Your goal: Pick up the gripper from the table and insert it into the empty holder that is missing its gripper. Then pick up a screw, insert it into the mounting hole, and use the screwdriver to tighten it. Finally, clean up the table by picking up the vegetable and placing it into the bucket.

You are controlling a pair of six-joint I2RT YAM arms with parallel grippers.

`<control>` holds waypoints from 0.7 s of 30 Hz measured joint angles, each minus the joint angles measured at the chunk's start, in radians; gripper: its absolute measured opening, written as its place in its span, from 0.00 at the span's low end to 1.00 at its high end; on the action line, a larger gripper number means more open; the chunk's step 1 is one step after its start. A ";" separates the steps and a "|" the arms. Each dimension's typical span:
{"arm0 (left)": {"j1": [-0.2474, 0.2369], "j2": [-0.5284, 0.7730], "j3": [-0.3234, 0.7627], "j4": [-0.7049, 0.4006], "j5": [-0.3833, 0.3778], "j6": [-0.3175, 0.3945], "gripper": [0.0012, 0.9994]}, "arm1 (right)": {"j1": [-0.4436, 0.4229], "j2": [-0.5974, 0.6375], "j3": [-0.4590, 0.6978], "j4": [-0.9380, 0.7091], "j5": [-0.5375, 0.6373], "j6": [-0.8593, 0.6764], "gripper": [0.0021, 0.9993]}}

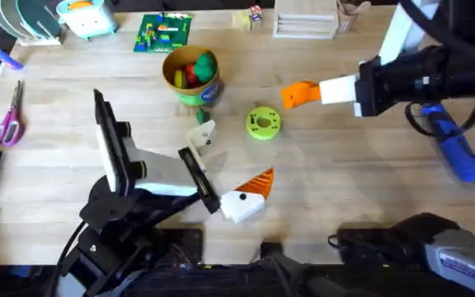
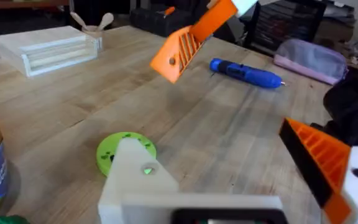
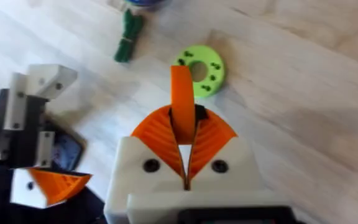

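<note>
Black arm bases (image 1: 122, 223), wooden table (image 1: 345, 190), cluttered edge

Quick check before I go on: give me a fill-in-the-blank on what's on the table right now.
1. The wedge clamped in the right gripper is ____ in colour.
2. The screwdriver lies on the ____.
3. The vegetable lies on the wood, outside the yellow ____.
4. The disc with holes is lime ____.

Missing words: orange; table; bucket; green.
</note>
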 joint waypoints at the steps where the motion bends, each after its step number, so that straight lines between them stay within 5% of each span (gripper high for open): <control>1: 0.000 0.000 0.000 0.000 0.000 0.000 0.99 | -0.004 0.012 -0.007 0.009 -0.056 0.015 0.01; 12: 0.000 0.000 0.000 0.000 0.000 0.000 0.99 | -0.007 0.260 -0.021 0.107 -0.624 0.085 0.01; 21: 0.000 0.000 0.000 0.000 0.000 0.000 0.99 | 0.000 0.416 -0.021 0.170 -0.830 0.161 0.01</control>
